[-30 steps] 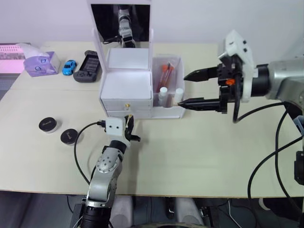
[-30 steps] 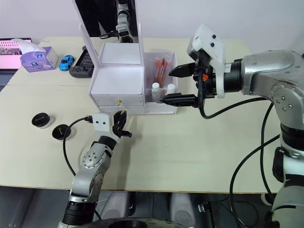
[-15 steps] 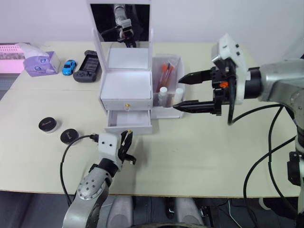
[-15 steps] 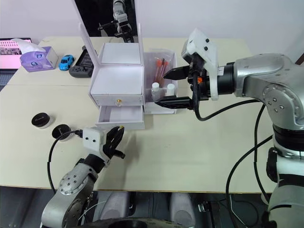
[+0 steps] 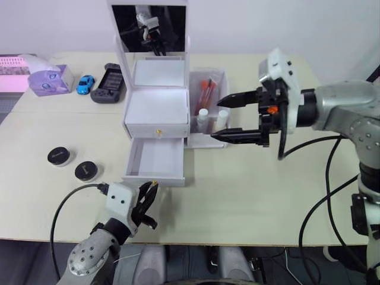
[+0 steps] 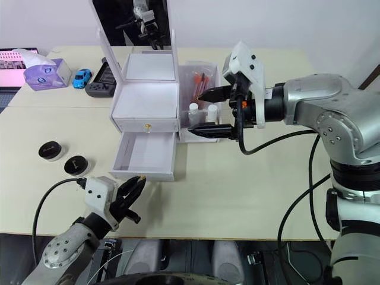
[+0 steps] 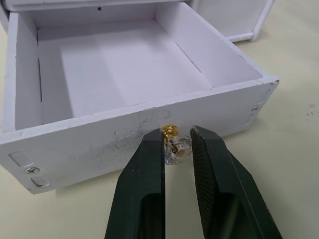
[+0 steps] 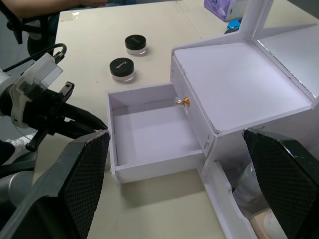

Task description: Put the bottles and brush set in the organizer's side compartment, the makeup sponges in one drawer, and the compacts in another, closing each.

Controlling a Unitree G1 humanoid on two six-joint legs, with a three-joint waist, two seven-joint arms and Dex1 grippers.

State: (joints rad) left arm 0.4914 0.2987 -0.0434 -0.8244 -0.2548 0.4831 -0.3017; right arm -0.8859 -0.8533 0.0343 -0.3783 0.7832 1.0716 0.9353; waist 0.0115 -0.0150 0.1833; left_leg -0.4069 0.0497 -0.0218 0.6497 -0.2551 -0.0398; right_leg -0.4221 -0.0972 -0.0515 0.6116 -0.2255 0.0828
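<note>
The white organizer [image 5: 157, 107] stands mid-table with its lower drawer [image 5: 155, 159] pulled out and empty. My left gripper [image 7: 178, 135] is shut on that drawer's gold and crystal knob [image 7: 175, 147], near the table's front edge [image 5: 148, 193]. My right gripper [image 5: 217, 120] hangs open just right of the side compartment [image 5: 225, 76]. That compartment holds two white-capped bottles [image 5: 203, 116] and the red-handled brush set [image 5: 206, 89]. Two round black compacts [image 5: 59, 156] [image 5: 86, 171] lie on the table left of the drawer. The makeup sponges are out of view.
At the back left are a purple tissue box [image 5: 50, 78], a blue toy car [image 5: 86, 84] and a black handheld console [image 5: 108, 83]. The organizer's upright mirror [image 5: 151, 27] rises at the back. The upper drawer [image 5: 157, 132] is closed.
The lower drawer has slid out toward the table's front as my left gripper drew back holding its knob. My right gripper has shifted left, closer to the side compartment.
</note>
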